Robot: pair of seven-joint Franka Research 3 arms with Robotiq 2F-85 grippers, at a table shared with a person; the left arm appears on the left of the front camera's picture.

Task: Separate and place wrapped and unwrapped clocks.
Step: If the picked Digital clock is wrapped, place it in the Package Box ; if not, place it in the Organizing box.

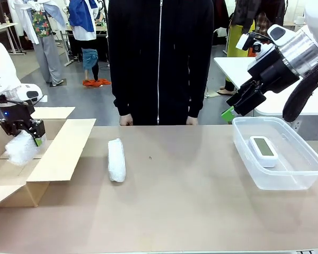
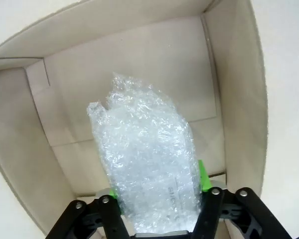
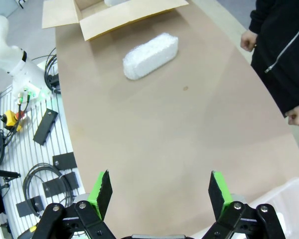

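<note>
A wrapped clock [image 1: 18, 148], a crinkly bubble-wrap bundle, hangs over the open cardboard box [image 1: 63, 153] at the far left, with my left gripper [image 1: 22, 129] shut on its top. In the left wrist view the bundle [image 2: 147, 164] sits between the green pads [image 2: 203, 175] above the box floor [image 2: 139, 64]. A second wrapped bundle [image 1: 116, 160] [image 3: 150, 56] lies on the table left of centre. The unwrapped clock [image 1: 263, 150], white with a dark screen, rests inside the clear plastic bin [image 1: 286, 182] at the right. My right gripper [image 1: 237, 108] [image 3: 159, 186] is raised above the bin's far left corner, open with nothing in it.
A person in a black zipped jacket stands at the far edge, hands [image 1: 126, 120] resting near the table. The box's flaps [image 1: 5, 193] spread outward. In the right wrist view, the bin's corner [image 3: 289, 199] is at the lower right, and cables lie on a white panel past the table edge.
</note>
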